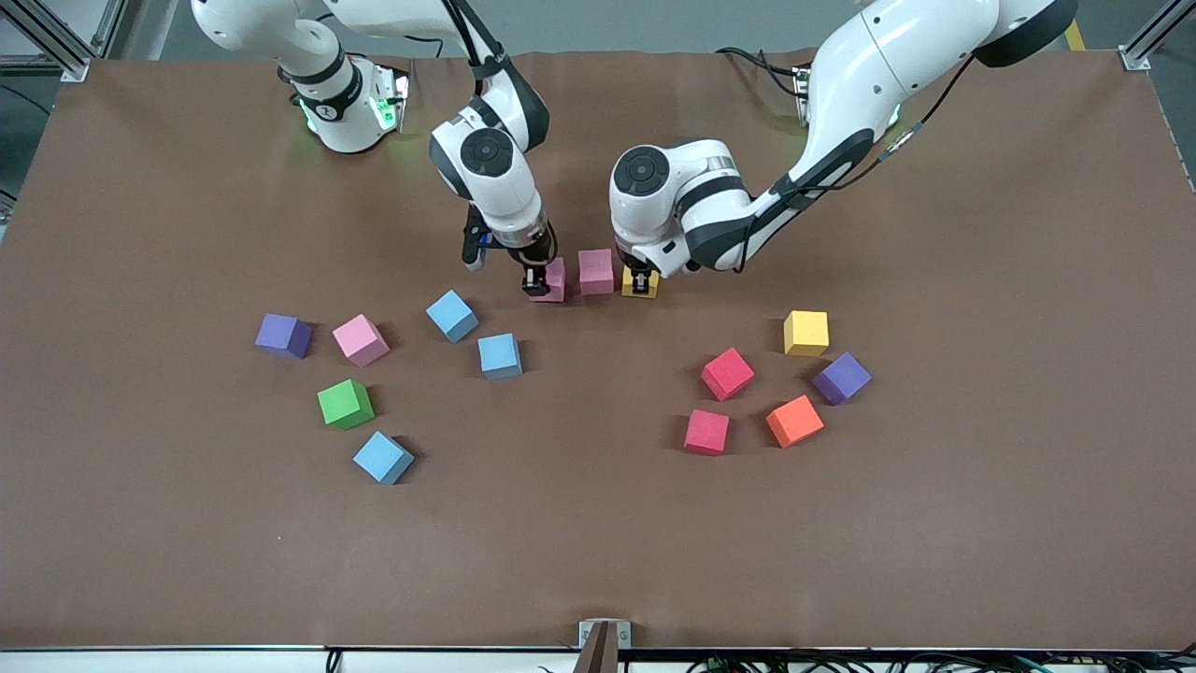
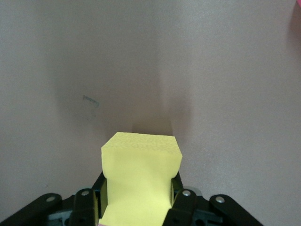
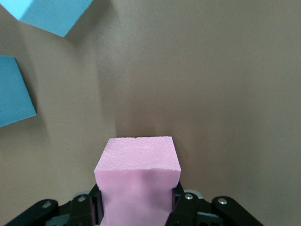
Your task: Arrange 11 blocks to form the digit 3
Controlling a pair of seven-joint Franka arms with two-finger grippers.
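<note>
- Three blocks form the digit's first bar: the right gripper [image 1: 535, 283] pinches a pink block [image 1: 555, 279] a small gap away from the middle pink block [image 1: 595, 271].
- The left gripper [image 1: 640, 283] clamps a yellow block [image 1: 643, 284], at the bar's other end.

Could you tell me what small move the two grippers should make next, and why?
Probably both should stay shut and slide their blocks inward against the middle one. The left gripper is shut on a yellow block and the right gripper on a pink block, each low at the table beside the middle pink block, but that row still has gaps to close.
</note>
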